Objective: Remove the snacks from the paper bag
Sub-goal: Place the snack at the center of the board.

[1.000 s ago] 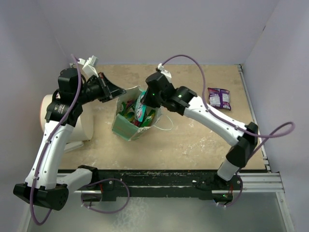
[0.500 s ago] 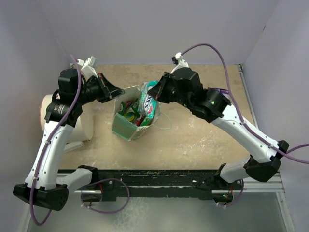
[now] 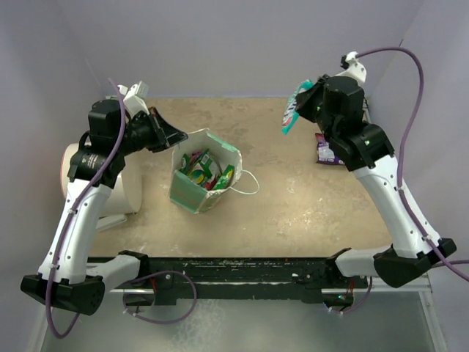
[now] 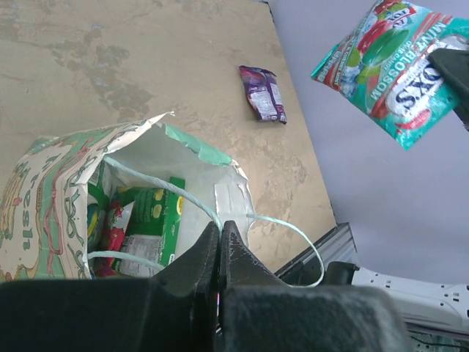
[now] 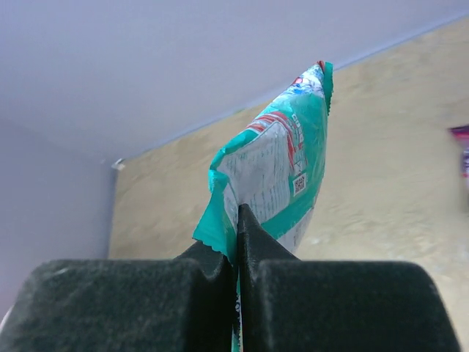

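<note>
R pincer (image 3: 305,103) is up in the upper right of the top view, clamped tight on one edge of a teal-green snack pkt (image 3: 291,111) w/ red & white print. The pkt hangs in the air, clear of the tabletop (image 3: 293,213) and well apart from the paper bag (image 3: 187,194). In the R wrist view the black fingers (image 5: 212,257) meet on the pkt's lower corner. L pincer (image 3: 181,137) sits at the bag's upper-left rim, closed w/ no gap, pinching the bag's string handle (image 4: 278,224). The bag stands open-mouthed just left of centre, w/ more snacks (image 3: 205,170) inside; a green pkt (image 4: 150,220) shows in the L wrist view. A purple pkt (image 4: 264,92) lies flat on the tabletop at right, partly behind the R arm in the top view. A white cylinder (image 3: 130,192) sits at far left, beside the L arm.
</note>
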{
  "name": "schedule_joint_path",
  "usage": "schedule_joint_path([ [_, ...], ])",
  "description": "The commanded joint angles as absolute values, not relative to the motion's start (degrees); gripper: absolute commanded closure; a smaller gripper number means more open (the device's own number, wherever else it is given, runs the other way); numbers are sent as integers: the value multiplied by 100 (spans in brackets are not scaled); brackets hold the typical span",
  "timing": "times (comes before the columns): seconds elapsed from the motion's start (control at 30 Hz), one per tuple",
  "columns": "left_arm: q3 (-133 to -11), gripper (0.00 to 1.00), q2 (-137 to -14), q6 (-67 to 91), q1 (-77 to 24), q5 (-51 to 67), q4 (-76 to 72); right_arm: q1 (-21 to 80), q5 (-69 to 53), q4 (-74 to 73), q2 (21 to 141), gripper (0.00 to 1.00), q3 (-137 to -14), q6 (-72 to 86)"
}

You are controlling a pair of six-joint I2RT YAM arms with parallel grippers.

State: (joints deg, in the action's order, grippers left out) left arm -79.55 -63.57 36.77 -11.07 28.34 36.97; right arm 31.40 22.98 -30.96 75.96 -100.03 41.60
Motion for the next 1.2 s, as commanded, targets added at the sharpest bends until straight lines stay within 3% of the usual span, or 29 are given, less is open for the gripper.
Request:
schedule_joint_path([
  [0.0, -8306, 100, -6419, 3301, -1138, 2983, 3629, 2400, 2756, -2608, 7483, 100, -9517, 4464],
  [0.23, -8552, 100, -6475, 2962, -1139, 3029, 3800, 717, 1957, -1907, 7580, 100, -8072, 5451],
  [0.6, -8757, 100, -6824, 2577, -1168, 3216, 3709, -685, 1085, 54, 8301, 100, -7057, 5681],
  [0.83, -9314, 100, -7229, 2145, -1255, 2930, 3983, -1199, 192, 770, 9349, 100, -7284, 6128],
  [0.97, -9250, 100, -7279, 2122, -1257, 2953, 3950, -1515, -545, 1714, 9672, 100, -6646, 6475],
  [1.17, -9281, 100, -7297, 2052, -1257, 2870, 4048, -1800, -590, 2111, 9658, 100, -5640, 6837],
])
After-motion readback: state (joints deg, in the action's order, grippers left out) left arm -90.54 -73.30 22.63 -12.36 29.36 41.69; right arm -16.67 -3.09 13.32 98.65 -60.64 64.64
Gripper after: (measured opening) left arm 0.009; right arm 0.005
